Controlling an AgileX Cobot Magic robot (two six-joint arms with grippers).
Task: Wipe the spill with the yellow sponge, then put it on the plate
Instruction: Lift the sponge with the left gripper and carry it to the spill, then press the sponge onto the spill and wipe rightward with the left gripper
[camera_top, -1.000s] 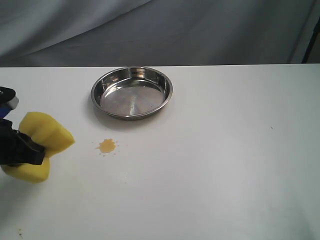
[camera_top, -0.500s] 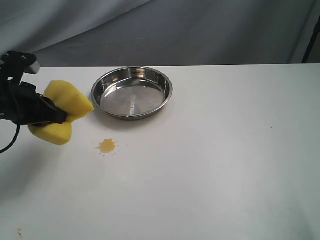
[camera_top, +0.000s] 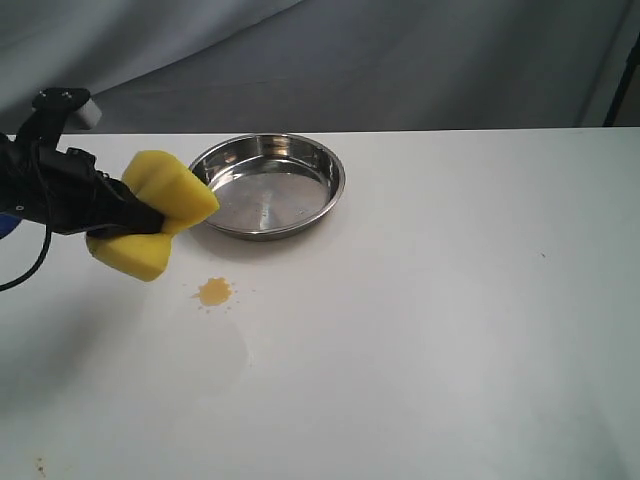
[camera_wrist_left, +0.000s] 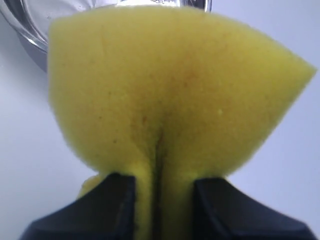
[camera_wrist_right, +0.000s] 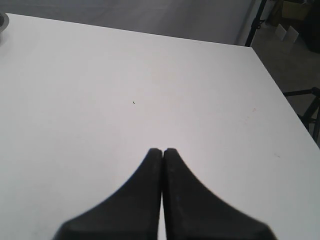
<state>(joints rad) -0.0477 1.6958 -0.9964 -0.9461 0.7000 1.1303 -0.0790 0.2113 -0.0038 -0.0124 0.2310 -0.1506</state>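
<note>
Exterior view: the left gripper (camera_top: 140, 216), jaws narrow, pinches the yellow sponge (camera_top: 170, 190) into 2 bulging lobes above the table (camera_top: 450, 300). The spill (camera_top: 214, 291) lies near it, uncovered. The plate (camera_top: 335, 185) is beside the sponge, perhaps touching it. The right gripper (camera_wrist_right: 162, 152) has its jaws pressed together, empty.
</note>
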